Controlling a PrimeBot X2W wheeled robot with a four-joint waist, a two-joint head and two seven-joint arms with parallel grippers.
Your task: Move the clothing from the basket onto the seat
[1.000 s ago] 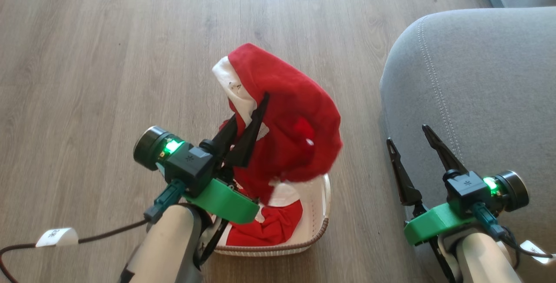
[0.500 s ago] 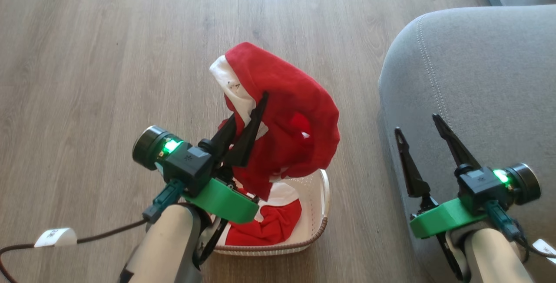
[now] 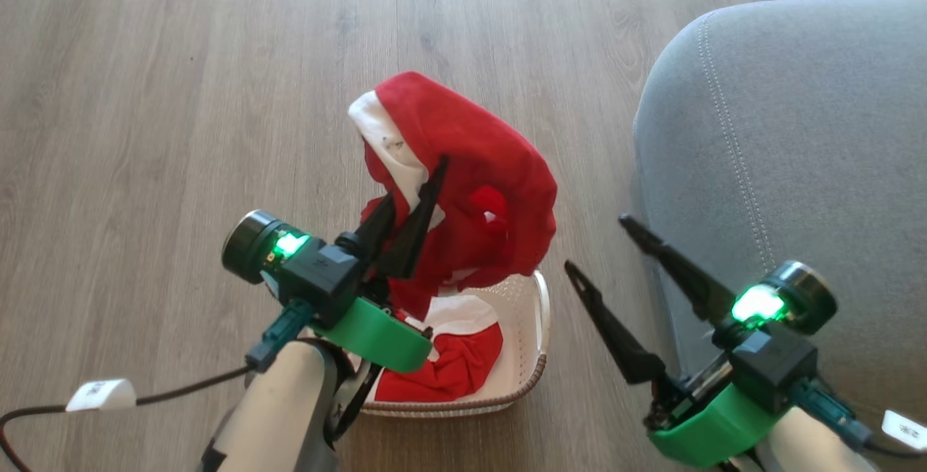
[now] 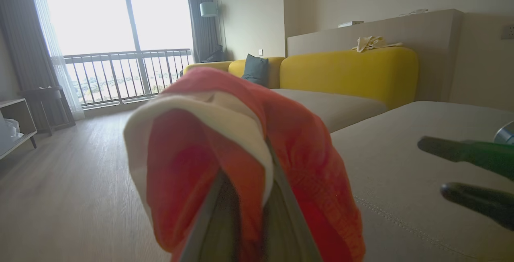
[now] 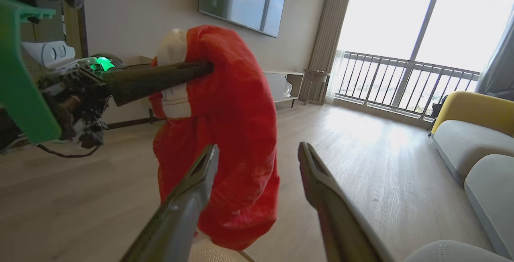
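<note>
My left gripper [image 3: 418, 179] pinches a red garment [image 3: 500, 168], fingers pressed together on a fold right by its white band. The cloth hangs off them in a bunched hood shape over the basket [image 3: 534, 356]. The basket sits on the wood floor [image 3: 181, 95] just left of the seat [image 3: 797, 132], not touching it as far as I can see. The garment's lower edge drops toward the basket's near-left corner. Whether it is clear of the rim I cannot tell, since my green wrist mount covers that spot in the head view. A second red piece [image 3: 452, 371] with a white panel lies crumpled inside the basket on its left half, with bare perforated bottom showing on the right half. My right gripper [image 3: 595, 242] is spread wide and holds nothing. It sits between the basket and the left edge of the seat, with its fingers angled up and left toward the hanging garment. In the right wrist view the garment is straight ahead and the right gripper's own left finger overlaps its lower part, contact unclear. In the left wrist view the cloth drapes over both my fingers, white band on top, grey cushion to the right.
</note>
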